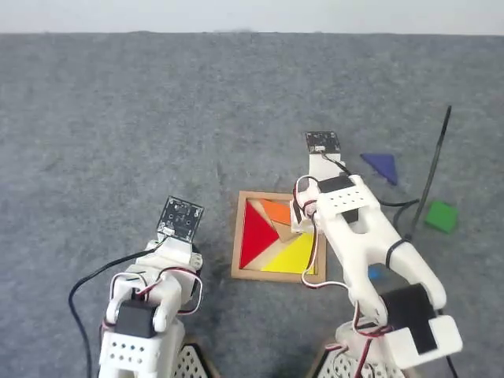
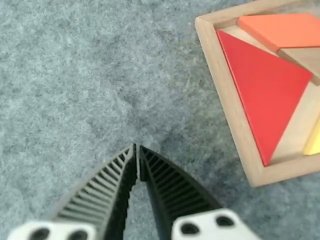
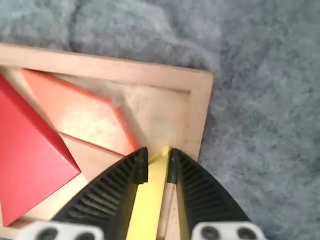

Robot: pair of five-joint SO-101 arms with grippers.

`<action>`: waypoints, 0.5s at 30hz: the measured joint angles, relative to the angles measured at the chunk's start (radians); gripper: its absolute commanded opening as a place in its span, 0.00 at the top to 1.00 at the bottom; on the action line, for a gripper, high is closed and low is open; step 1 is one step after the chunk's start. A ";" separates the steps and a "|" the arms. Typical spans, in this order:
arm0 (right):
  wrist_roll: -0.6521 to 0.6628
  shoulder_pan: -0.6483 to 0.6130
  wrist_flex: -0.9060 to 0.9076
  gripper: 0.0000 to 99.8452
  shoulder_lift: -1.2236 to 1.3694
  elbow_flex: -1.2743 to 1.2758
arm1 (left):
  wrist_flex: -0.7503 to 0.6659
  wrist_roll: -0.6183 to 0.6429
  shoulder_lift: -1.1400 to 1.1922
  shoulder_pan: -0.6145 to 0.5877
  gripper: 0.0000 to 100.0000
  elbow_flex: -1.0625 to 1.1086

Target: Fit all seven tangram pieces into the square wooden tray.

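Our right gripper (image 3: pixel 155 156) is clenching a yellow piece (image 3: pixel 146 200) over the wooden tray (image 3: pixel 200 105), and we are judging it needs seating flat next.

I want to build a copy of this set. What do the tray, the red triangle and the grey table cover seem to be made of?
Tray: pale unpainted wood, matte, with faint grain on its rim.
Red triangle: probably wood too, under smooth opaque paint; no grain shows.
Grey table cover: looks like felt or short-pile carpet, fuzzy and mottled.
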 measured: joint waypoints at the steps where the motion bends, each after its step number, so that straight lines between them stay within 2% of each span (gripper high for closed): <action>1: 0.000 0.000 0.000 0.92 0.000 0.000 | 0.000 0.000 0.000 0.000 0.99 0.000; 15: 0.000 0.000 0.014 0.92 0.006 0.000 | 0.000 0.000 0.000 0.000 0.99 0.000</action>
